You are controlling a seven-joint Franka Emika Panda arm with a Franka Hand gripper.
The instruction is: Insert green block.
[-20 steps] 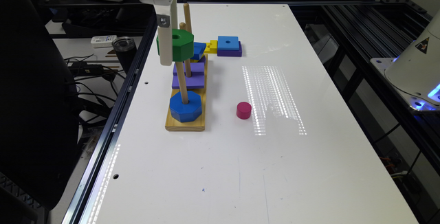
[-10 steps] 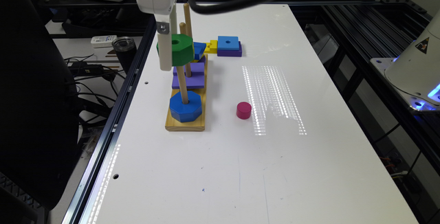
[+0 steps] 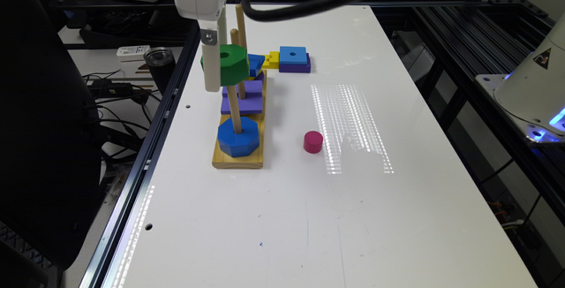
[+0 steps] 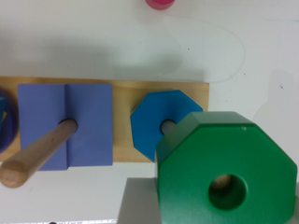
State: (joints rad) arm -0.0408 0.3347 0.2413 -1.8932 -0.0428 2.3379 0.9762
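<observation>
My gripper holds the green block aloft, its hole over 1 peg; the blue octagon lies toward 10 o'clock, peg axis vertical.

The exterior view looks down at an angle from beyond one short end of the white table, far enough back to take in most of the length of its top along with the clutter past its edges. The wrist view looks straight down from close above the wooden peg base, with the green block very near the lens. Both views share the peg base, the blue octagon, the purple block and the pink cylinder
</observation>
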